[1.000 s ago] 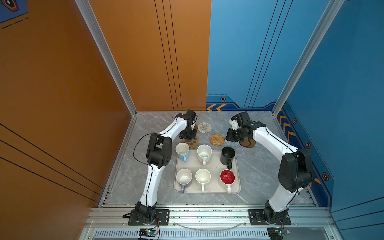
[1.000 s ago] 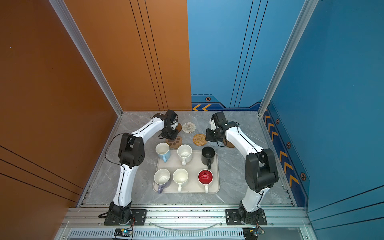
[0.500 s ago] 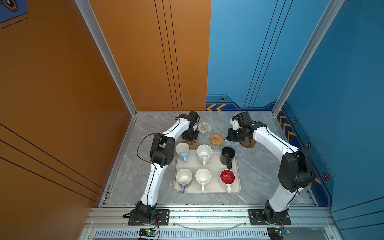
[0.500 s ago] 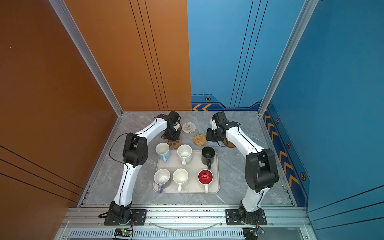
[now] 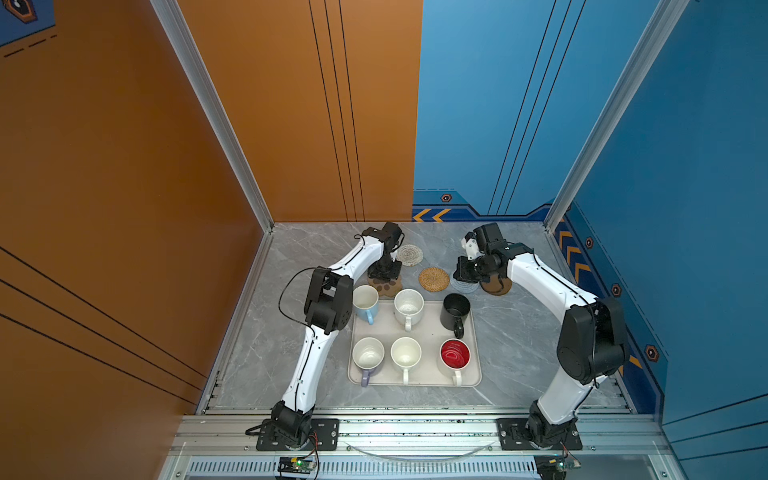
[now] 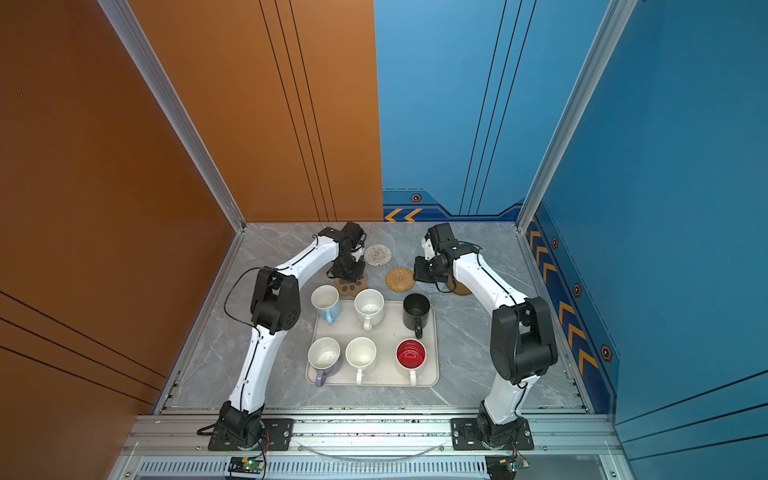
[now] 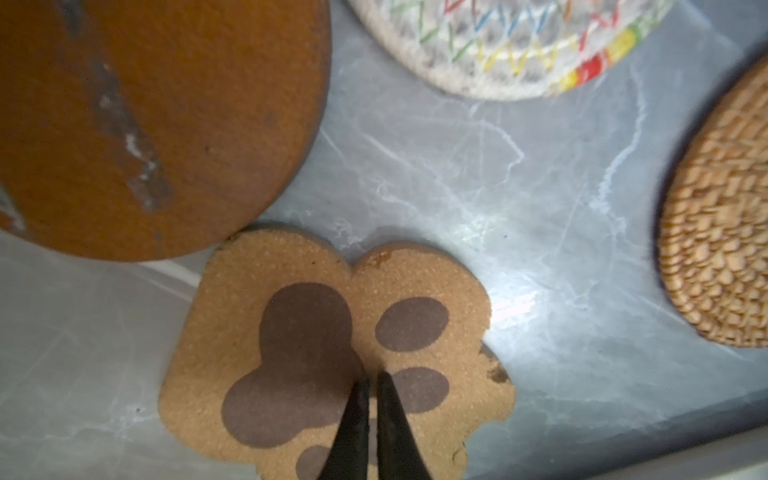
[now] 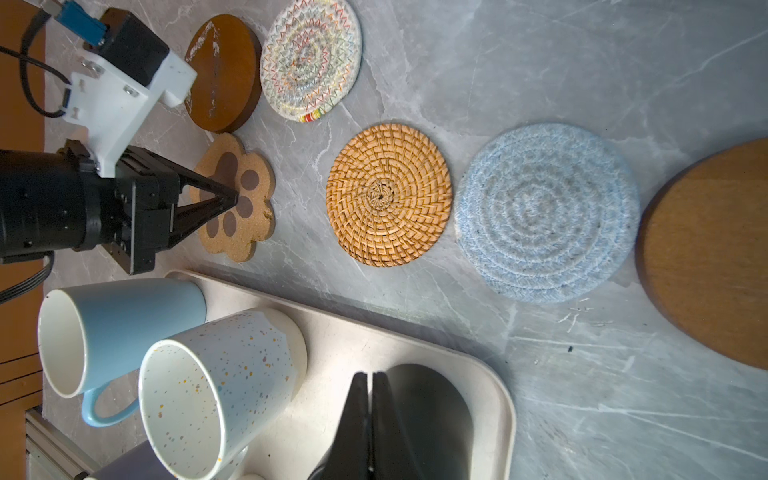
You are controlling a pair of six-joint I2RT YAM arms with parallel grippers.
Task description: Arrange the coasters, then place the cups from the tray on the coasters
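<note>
My left gripper (image 7: 370,376) is shut, and its tips rest on the paw-shaped coaster (image 7: 332,353) just beyond the tray's far left corner. A brown disc (image 7: 145,116) touches the paw's far edge. The white woven (image 5: 409,254), tan rattan (image 5: 434,279), grey-blue (image 8: 544,212) and second brown (image 8: 715,249) coasters lie along the back. My right gripper (image 8: 370,376) is shut and empty, hovering above the grey-blue coaster and black cup (image 5: 456,309). The light blue (image 5: 365,303), speckled white (image 5: 408,306), lilac (image 5: 368,355), white (image 5: 406,353) and red-inside (image 5: 455,355) cups stand on the cream tray (image 5: 428,376).
The grey marble table (image 5: 519,353) is walled by orange panels on the left and blue panels on the right and behind. Both arm bases sit on the aluminium rail (image 5: 415,432) at the front edge. The left arm's elbow (image 5: 328,301) hangs beside the light blue cup.
My left gripper has slid slightly right with its shut tips on the paw coaster, nudging it that way, and the left elbow swung right. The right arm has hardly moved.
</note>
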